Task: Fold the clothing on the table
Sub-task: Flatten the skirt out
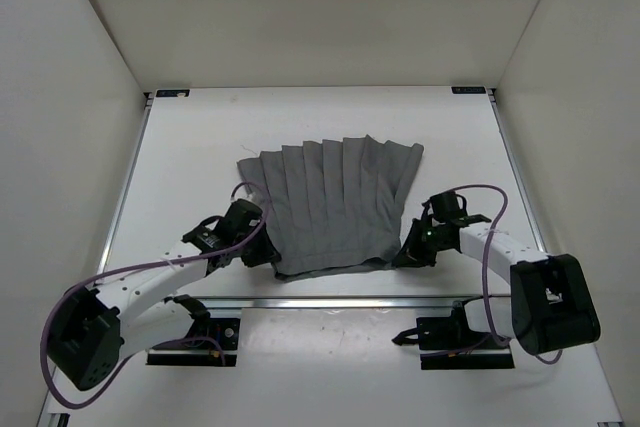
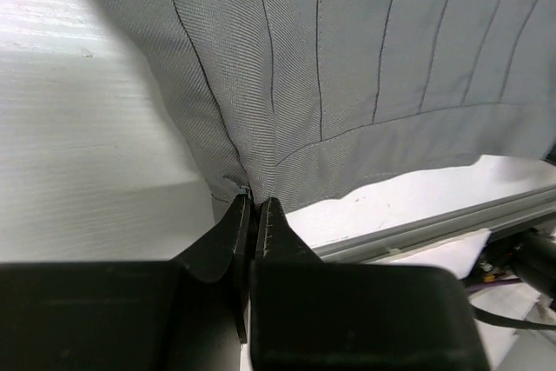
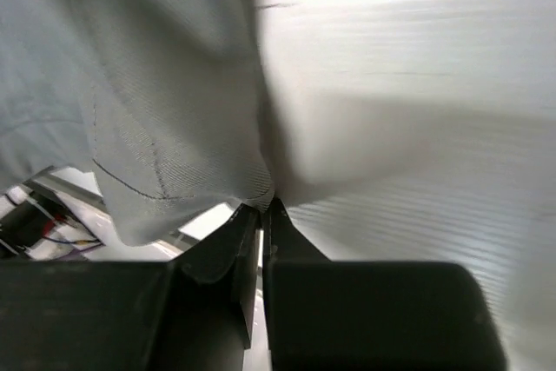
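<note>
Right hand (image 3: 261,215), seen from its wrist. The two dark fingers (image 3: 228,248) are pressed together, and the edge of the grey garment (image 3: 156,102) is pinched between their tips. A twill weave and a line of hem stitching can be made out on the cloth, which fills the left half and sags in a rounded fold left of the fingers. The white desk (image 3: 417,67) is seen at right, crossed by a soft shadow. Dark cables (image 3: 30,225) are glimpsed at lower left.

No text could be read.
A small dark tag (image 1: 172,93) at the upper-left corner of the tabletop (image 1: 200,157) and its twin (image 1: 468,90) at the upper right were too small to read.
</note>
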You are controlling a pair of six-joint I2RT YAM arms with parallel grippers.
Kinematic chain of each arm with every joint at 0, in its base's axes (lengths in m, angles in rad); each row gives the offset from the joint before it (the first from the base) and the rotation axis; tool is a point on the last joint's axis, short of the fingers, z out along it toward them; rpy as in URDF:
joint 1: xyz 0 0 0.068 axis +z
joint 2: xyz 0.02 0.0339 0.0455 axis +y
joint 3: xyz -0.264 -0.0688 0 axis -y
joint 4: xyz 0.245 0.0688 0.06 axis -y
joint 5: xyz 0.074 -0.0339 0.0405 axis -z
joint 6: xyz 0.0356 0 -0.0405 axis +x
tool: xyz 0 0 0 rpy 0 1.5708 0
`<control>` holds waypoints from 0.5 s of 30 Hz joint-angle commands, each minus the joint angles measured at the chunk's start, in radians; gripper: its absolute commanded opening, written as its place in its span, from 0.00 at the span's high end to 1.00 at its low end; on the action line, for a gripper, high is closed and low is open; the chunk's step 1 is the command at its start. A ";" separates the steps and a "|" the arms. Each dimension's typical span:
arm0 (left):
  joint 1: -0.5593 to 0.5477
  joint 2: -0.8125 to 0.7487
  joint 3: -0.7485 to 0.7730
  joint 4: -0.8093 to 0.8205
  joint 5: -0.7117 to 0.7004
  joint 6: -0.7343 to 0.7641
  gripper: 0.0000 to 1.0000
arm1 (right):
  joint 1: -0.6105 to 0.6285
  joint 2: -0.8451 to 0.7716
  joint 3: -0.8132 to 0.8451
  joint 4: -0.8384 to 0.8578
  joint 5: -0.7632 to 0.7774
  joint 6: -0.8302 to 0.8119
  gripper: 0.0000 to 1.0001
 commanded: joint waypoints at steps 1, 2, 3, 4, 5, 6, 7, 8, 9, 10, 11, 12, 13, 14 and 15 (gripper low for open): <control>0.069 -0.043 -0.001 0.040 0.039 0.016 1.00 | -0.063 0.008 0.007 0.069 -0.064 -0.010 1.00; 0.111 -0.052 0.016 0.038 0.050 0.031 1.00 | -0.077 0.016 0.062 0.023 -0.039 -0.049 1.00; 0.135 -0.065 0.052 0.035 0.056 0.043 1.00 | -0.086 -0.007 0.135 -0.035 -0.027 -0.081 1.00; 0.183 -0.090 0.100 0.023 0.059 0.063 1.00 | -0.091 -0.035 0.198 -0.089 0.005 -0.105 1.00; 0.223 -0.102 0.137 0.020 0.048 0.077 1.00 | -0.097 -0.049 0.239 -0.115 0.040 -0.109 1.00; 0.235 -0.139 0.154 0.011 0.020 0.088 1.00 | -0.103 -0.085 0.280 -0.144 0.045 -0.122 1.00; 0.234 -0.174 0.169 -0.006 -0.002 0.088 1.00 | -0.108 -0.119 0.314 -0.166 0.054 -0.126 1.00; 0.238 -0.206 0.153 -0.030 -0.036 0.068 1.00 | -0.114 -0.135 0.314 -0.178 0.050 -0.119 1.00; 0.232 -0.222 0.142 -0.049 -0.027 0.047 1.00 | -0.118 -0.147 0.313 -0.210 0.044 -0.119 1.00; 0.237 -0.252 0.093 -0.061 0.004 0.040 1.00 | -0.117 -0.159 0.282 -0.233 0.042 -0.113 0.99; 0.234 -0.280 0.027 -0.077 0.011 0.013 1.00 | -0.108 -0.176 0.233 -0.252 0.035 -0.115 1.00; 0.229 -0.299 -0.013 -0.086 0.039 -0.012 1.00 | -0.094 -0.182 0.212 -0.255 0.032 -0.111 1.00; 0.209 -0.338 -0.095 -0.072 0.062 -0.062 1.00 | -0.068 -0.194 0.151 -0.261 0.022 -0.093 1.00; 0.205 -0.384 -0.172 -0.066 0.067 -0.090 1.00 | -0.048 -0.202 0.094 -0.264 0.021 -0.077 1.00; 0.205 -0.414 -0.211 -0.064 0.083 -0.123 1.00 | -0.022 -0.204 0.077 -0.275 0.025 -0.073 1.00</control>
